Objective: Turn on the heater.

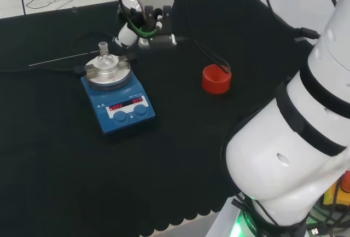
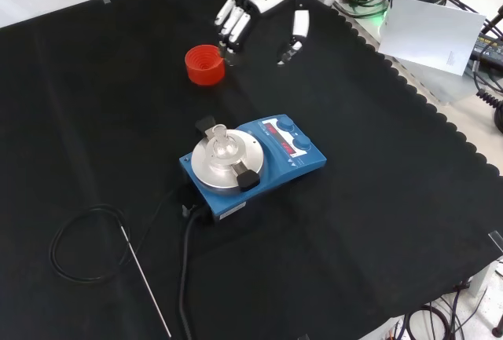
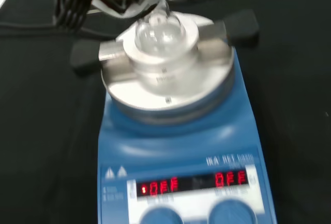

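Head view: blue heater (image 1: 117, 103) left of centre, glass flask (image 1: 105, 60) on its plate, red ring (image 1: 216, 79) to its right; front view: hand (image 2: 255, 6) at top centre, fingers straight, holding nothing, well apart from heater; wrist view: two knobs (image 3: 161, 217) at lower edge.
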### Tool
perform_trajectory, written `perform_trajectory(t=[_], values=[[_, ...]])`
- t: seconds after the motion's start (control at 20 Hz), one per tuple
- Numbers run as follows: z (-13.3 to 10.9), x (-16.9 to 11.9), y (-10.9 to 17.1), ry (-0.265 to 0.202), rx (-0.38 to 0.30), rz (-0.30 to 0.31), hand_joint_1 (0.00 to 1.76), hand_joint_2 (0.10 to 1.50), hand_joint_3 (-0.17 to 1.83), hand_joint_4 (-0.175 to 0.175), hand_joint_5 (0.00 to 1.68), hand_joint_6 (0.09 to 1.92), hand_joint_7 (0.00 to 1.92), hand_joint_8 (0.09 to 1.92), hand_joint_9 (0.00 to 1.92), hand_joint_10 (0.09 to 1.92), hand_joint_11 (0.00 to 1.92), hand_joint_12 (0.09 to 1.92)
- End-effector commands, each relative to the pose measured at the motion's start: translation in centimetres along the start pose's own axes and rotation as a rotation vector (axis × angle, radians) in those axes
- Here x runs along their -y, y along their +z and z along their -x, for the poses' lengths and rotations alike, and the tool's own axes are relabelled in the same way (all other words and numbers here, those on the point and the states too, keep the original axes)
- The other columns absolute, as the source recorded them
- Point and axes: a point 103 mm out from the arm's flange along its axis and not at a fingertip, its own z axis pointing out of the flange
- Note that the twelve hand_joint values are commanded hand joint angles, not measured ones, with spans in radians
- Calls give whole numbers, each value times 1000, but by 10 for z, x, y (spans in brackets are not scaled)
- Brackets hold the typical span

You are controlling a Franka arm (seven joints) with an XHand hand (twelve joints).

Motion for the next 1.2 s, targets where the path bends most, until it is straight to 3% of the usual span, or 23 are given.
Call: perform_trajectory(t=[0.05, 0.3, 0.5, 0.7, 0.85, 1.0, 1.2], values=[[-6, 36, 23, 20, 9, -68, 974, 630, 719, -58, 471, 323, 737, 789, 958, 639, 499, 1309], [-16, 45, 41, 10, 20, -164, 998, 631, 737, -73, 485, 329, 988, 847, 1178, 666, 751, 1201], [-22, 52, 58, -2, 44, -245, 1040, 658, 714, -96, 436, 295, 1207, 918, 1435, 682, 1170, 983], [-25, 54, 77, 3, 77, -374, 1043, 684, 694, -98, 408, 237, 1482, 1166, 1635, 1095, 1463, 1076], [-26, 55, 87, 5, 87, -432, 1043, 718, 682, -93, 419, 226, 1560, 1340, 1679, 1357, 1555, 1233], [-28, 54, 95, 5, 101, -488, 1132, 765, 681, -89, 438, 250, 1617, 1423, 1703, 1484, 1613, 1307], [-34, 55, 103, -10, 102, -534, 1344, 769, 813, -78, 399, 306, 1657, 1476, 1714, 1545, 1465, 1368]])
